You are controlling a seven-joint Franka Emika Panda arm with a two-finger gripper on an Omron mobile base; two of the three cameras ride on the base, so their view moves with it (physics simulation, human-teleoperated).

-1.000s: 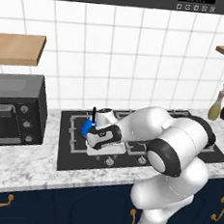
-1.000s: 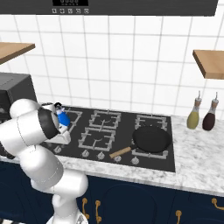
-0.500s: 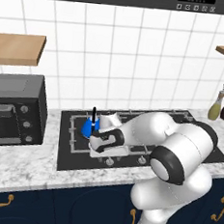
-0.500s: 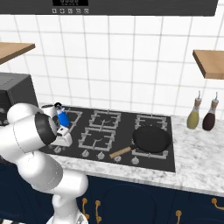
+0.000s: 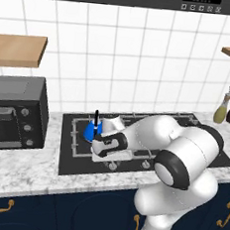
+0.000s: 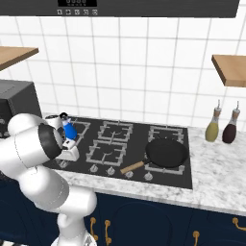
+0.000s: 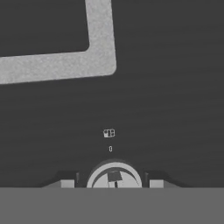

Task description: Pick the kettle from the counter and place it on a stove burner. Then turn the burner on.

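**Inspector:** Where does the kettle stand?

**Operator:** I see the kettle [image 5: 91, 130] upright on the grey grate of the stove burner [image 5: 79, 144] at the left end of the black cooktop [image 6: 185, 171], its thin black handle pointing straight up. It is off the table [image 5: 22, 170], so I judge the placing step done.

**Inspector:** And the claw?

**Operator:** I have the claw [image 7: 113, 180] low over the front strip of the cooktop, just in front of the kettle. In the hand view a round burner knob [image 7: 114, 177] sits between the two dark tips, with a corner of the grate [image 7: 101, 37] above it. I cannot tell whether the tips are pressing the knob or merely flanking it; they look partly closed. It holds nothing else.

**Inspector:** Why that posture?

**Operator:** My reading is that the hand points down at the knob so a twist of the wrist can turn it. That would be the burner-on step.

**Inspector:** Hazards?

**Operator:** The frying pan [image 6: 166, 152] is well apart, on the right. The kettle sits close behind the hand; a wide swing could nudge it.
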